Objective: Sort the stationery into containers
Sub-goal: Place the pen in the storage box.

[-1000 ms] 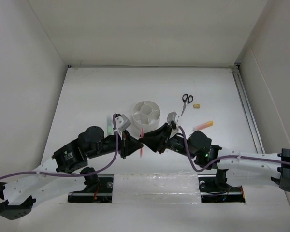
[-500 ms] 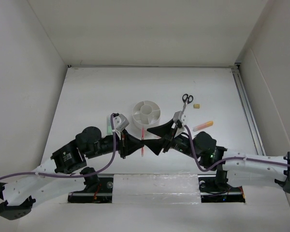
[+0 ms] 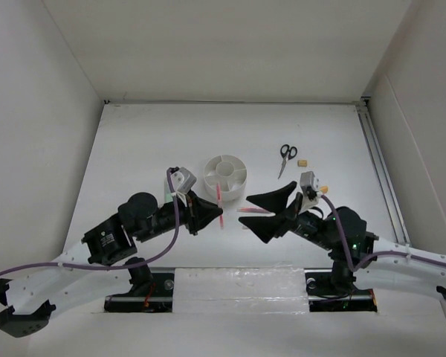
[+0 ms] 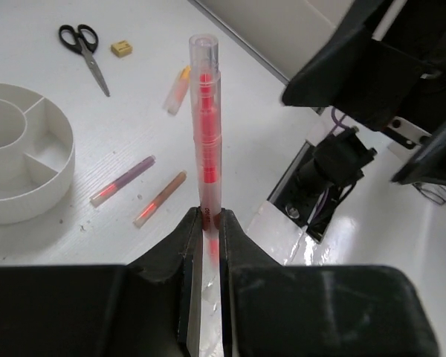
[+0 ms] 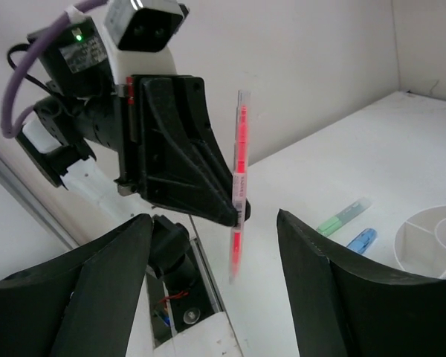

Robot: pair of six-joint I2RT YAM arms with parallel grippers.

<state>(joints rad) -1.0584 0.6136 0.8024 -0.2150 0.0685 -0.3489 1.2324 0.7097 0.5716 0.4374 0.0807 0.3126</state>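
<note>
My left gripper [image 3: 215,210] is shut on a thin pink pen [image 3: 220,201] and holds it upright above the table, just in front of the round white organizer [image 3: 227,172]. The left wrist view shows the pen [image 4: 207,134] pinched between the fingers [image 4: 187,245]. My right gripper [image 3: 254,213] is wide open and empty, to the right of the pen; in its wrist view the pen [image 5: 240,163] stands between its spread fingers [image 5: 111,290]. Scissors [image 3: 286,155], tan eraser [image 3: 303,161] and orange marker [image 4: 177,88] lie at the right.
Two thin pens [image 4: 123,181] [image 4: 160,198] lie on the table right of the organizer [image 4: 30,193], under my right gripper. A green marker [image 5: 342,216] and a blue marker [image 5: 363,239] lie left of the organizer. White walls enclose the table.
My right gripper has let go of the pink pen, opened wide and drawn back to the right. My left gripper has kept hold of the pen and raised it slightly toward the organizer.
</note>
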